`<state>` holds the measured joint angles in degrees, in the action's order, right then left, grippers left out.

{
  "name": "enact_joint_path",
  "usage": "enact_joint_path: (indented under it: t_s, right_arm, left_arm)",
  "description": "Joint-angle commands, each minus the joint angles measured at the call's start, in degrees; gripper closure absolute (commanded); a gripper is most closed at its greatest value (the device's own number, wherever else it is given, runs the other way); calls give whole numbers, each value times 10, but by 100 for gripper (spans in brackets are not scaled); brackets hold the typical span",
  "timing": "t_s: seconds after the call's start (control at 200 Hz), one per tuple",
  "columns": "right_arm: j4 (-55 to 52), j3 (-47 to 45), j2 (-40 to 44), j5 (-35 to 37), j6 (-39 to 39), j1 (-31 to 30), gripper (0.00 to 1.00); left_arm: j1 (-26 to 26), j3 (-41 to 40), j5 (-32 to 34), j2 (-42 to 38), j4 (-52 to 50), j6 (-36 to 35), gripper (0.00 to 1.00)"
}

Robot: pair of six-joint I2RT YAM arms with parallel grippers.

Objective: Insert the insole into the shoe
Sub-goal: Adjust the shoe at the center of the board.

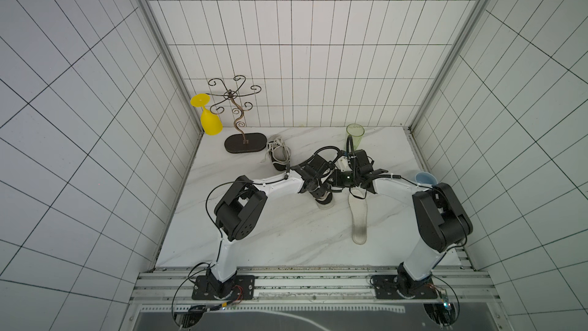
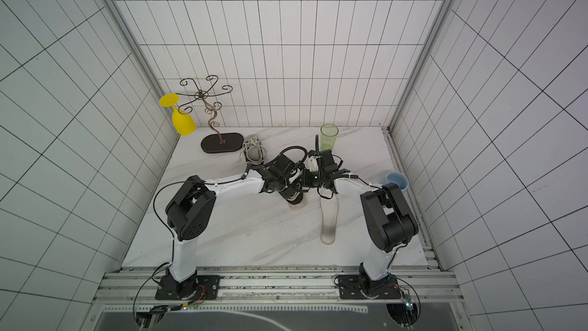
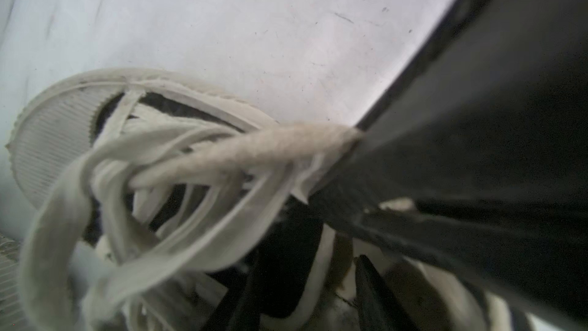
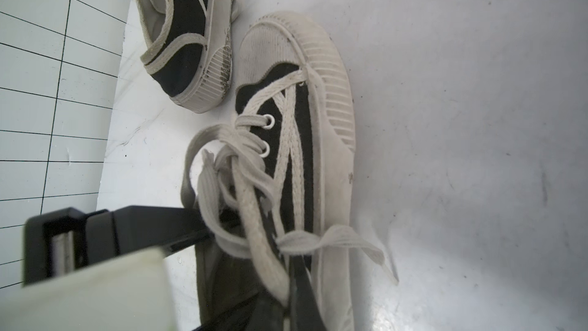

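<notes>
— While both arms crowd the shoe [image 4: 296,141] at the middle of the worktop [image 1: 270,234], where is the insole [image 1: 359,218]?

— Flat on the worktop at the shoe's four o'clock, just beside it. Neither tool touches it.

— Which step, then?

— Readying the shoe, I'd judge: opening its mouth. The right tool [image 4: 296,297] is pressed together at the collar; whether it nips lace or cloth I can't tell. The left tool [image 3: 359,234] has its jaws apart among the laces [image 3: 191,160], pinching nothing that I can see.

— And next?

— One tool should hold the mouth wide with the laces clear. The other should reach to four o'clock, pinch the insole's end and feed it in toe-first.
</notes>
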<state>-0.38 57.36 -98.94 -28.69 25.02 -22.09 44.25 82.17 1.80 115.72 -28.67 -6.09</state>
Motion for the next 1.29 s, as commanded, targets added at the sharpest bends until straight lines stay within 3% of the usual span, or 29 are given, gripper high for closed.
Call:
enact_joint_path:
  t_s: [0.0, 0.07, 0.17, 0.245, 0.385, 0.635, 0.67, 0.805, 0.955, 1.04, 1.134, 1.289]
  right_arm:
    - [20, -2, -8, -19, -4, 6, 98]
    - [19, -1, -9, -22, -6, 7, 99]
    - [12, -1, -12, -22, -13, 7, 99]
    - [2, -1, -14, -17, -22, 8, 99]
    - [-14, -1, -19, 0, -33, 9, 99]
    - [-27, 0, -12, 23, -38, 10, 91]
    - [-35, 3, -11, 31, -40, 9, 88]
    - [-79, 20, 4, 66, -39, 10, 60]
    - [-140, 41, 43, 81, -16, 7, 42]
    - [-206, 59, 56, 91, 6, -2, 37]
    - [-250, 67, 66, 121, 36, -28, 21]
    - [-321, 105, 37, 164, 84, -72, 19]
  left_arm:
    - [4, 3, 43, 18, -4, -15, 53]
    - [7, -2, 73, 17, 11, -5, 59]
    - [7, -7, 88, 14, 34, 8, 87]
    - [7, -1, 77, 3, 34, 11, 100]
    - [-3, 32, -5, -37, -4, 41, 100]
    - [-58, 23, -204, -90, -30, 197, 100]
    - [-67, 15, -225, -91, -30, 219, 100]
    - [-100, -45, -299, -98, 35, 321, 100]
    - [-105, -89, -308, -109, 110, 423, 100]
    - [-105, -106, -298, -118, 135, 465, 100]
    - [-102, -118, -282, -130, 151, 496, 100]
    - [-98, -129, -260, -146, 166, 536, 100]
